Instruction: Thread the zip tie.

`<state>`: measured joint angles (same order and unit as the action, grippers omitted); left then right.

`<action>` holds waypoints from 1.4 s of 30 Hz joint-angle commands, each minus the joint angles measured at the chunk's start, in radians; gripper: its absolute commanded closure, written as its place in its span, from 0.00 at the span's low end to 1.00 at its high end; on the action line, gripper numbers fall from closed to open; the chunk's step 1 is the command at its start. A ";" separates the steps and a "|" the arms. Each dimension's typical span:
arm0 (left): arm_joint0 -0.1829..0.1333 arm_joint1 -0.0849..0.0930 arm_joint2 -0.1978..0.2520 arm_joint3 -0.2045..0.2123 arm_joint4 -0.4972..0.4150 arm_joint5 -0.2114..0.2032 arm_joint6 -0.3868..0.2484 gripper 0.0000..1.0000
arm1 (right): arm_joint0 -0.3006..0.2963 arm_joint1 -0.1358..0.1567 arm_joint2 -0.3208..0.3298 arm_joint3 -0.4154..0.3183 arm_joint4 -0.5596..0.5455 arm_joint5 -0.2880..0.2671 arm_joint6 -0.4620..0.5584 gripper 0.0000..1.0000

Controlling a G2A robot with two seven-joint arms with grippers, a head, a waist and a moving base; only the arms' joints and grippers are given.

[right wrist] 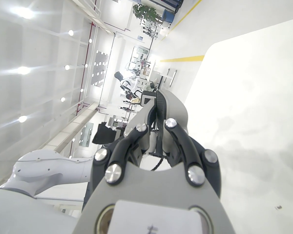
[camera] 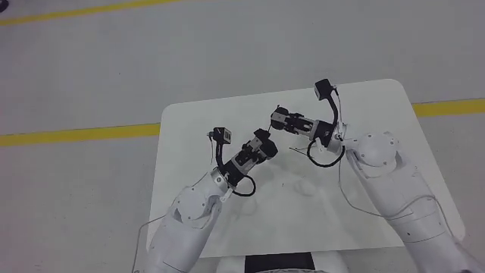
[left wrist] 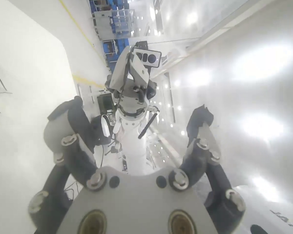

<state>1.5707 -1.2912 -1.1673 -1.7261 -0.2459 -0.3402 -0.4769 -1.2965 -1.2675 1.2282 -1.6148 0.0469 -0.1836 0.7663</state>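
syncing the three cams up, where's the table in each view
Top view: the table sits mid-picture, under both arms.
Left wrist view: the table is the white slab with a rounded corner, outside one finger of the left gripper.
Right wrist view: the table is the white slab with a rounded corner, alongside the right gripper.
Shared landmark: the yellow floor line, which meets the table's edge in all three.

A white surface [camera: 371,106] is set on a grey floor [camera: 227,45]; yellow lines [camera: 76,134] are painted beside and beyond the surface.
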 commanded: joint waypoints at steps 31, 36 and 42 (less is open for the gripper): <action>0.002 0.002 0.040 -0.032 0.138 0.000 0.201 0.05 | -0.040 0.006 -0.047 -0.023 -0.130 0.026 -0.165 1.00; 0.006 0.003 0.040 -0.039 0.129 0.000 0.213 0.15 | -0.039 0.007 -0.054 -0.023 -0.146 0.032 -0.174 1.00; 0.002 0.006 0.043 -0.022 0.120 0.000 0.205 0.50 | -0.040 0.008 -0.056 -0.023 -0.132 0.024 -0.178 1.00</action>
<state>1.5736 -1.2855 -1.1249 -1.7518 -0.1247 -0.3400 -0.2729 -1.3360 -1.2593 1.1714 -1.6367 -0.0878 -0.1554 0.5907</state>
